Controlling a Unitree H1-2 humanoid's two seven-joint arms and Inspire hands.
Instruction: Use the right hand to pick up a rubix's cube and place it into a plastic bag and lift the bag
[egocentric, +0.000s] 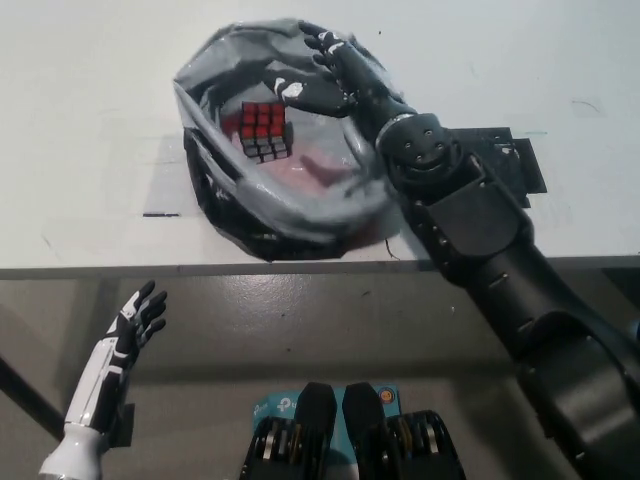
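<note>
The Rubik's cube (264, 130) lies inside the grey plastic bag (230, 200), red face up, resting on the bag's pinkish bottom. The bag sits open-mouthed near the table's front edge. My black right hand (335, 75) hangs over the bag's far right rim, fingers spread and empty, just right of the cube and apart from it. My white left hand (138, 325) rests low at the left, below the table edge, fingers apart.
A white table (90, 100) carries the bag. A black flat plate (500, 165) lies on the table to the right of the bag, partly under my right arm. Grey floor shows below the table's front edge.
</note>
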